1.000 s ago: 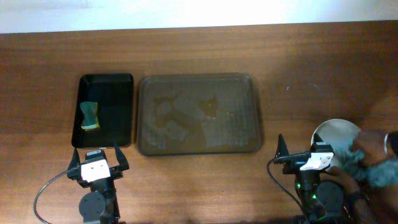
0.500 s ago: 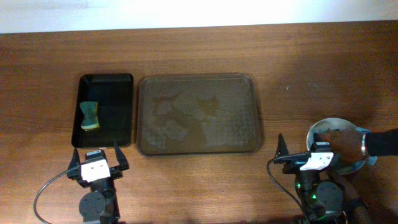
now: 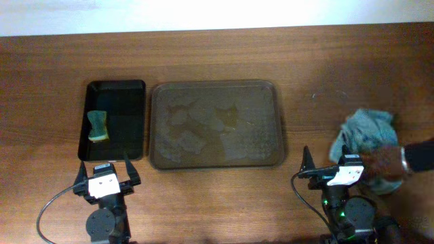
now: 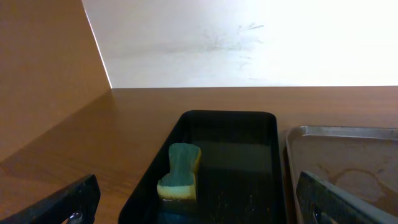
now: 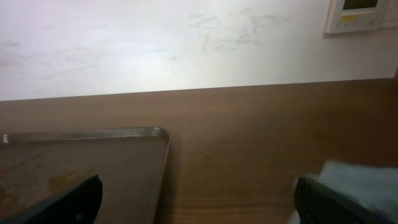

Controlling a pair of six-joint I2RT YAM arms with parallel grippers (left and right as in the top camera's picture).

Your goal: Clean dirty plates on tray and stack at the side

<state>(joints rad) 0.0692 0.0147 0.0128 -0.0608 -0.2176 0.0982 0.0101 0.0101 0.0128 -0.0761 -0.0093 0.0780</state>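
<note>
The wooden surface [image 3: 217, 54] carried a small black tray [image 3: 125, 122] on the left. Just beside it, across a narrow gap, lay the large brown tray [image 3: 258, 142], its long side running across the surface. Well apart to the right lay a crumpled blue-grey cloth [image 3: 366, 129].

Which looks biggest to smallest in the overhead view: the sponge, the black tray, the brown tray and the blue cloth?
1. brown tray
2. black tray
3. blue cloth, crumpled and partly covered, so less certain
4. sponge
</note>
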